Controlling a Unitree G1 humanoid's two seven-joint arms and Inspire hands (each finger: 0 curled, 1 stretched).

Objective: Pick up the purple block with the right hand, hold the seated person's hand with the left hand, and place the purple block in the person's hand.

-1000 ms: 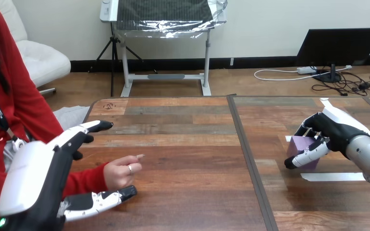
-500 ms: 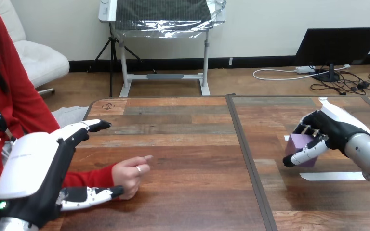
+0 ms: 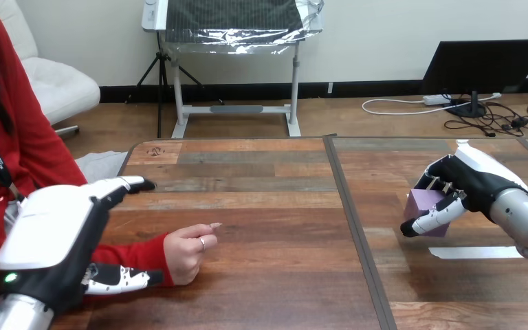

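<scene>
Your right hand [image 3: 471, 185] has its fingers [image 3: 434, 218] curled round the purple block [image 3: 426, 203], at the right side of the table [image 3: 275, 206]. Compared with a second ago, the block shows a little higher and more to the left, so the lift seems to begin. Whether it is already free of the table I cannot tell.

Your left hand [image 3: 51, 234] has drawn back toward the lower left. Its fingers [image 3: 127, 184] are straight and open, and the thumb lies just beside the red sleeve. The person's hand [image 3: 187, 253], loosely closed, has slid a little to the right. The hold is not yet made.
</scene>
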